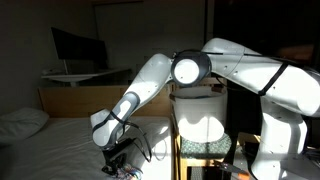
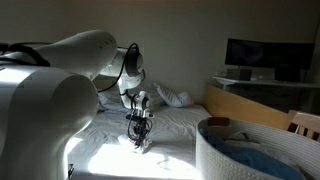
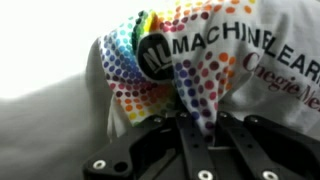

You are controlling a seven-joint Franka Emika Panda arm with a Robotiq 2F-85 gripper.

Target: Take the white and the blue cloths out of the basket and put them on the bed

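The white cloth (image 3: pixel 215 55) is a T-shirt with rainbow dots and black lettering. My gripper (image 3: pixel 205 128) is shut on a pinched fold of it, and it hangs low over the bed (image 1: pixel 55 150). In both exterior views the gripper (image 1: pixel 118 152) (image 2: pixel 140 132) sits just above the sheet with the cloth (image 2: pixel 141 144) bunched under it. The basket (image 2: pixel 215 150) stands at the bed's side, with the blue cloth (image 2: pixel 258 160) lying inside. The basket also shows in an exterior view (image 1: pixel 200 125).
A pillow (image 1: pixel 22 122) (image 2: pixel 175 97) lies at the head of the bed. A wooden headboard (image 1: pixel 80 98) and a desk with a monitor (image 1: pixel 76 48) (image 2: pixel 265 58) stand behind. The robot's base (image 1: pixel 275 140) is next to the basket.
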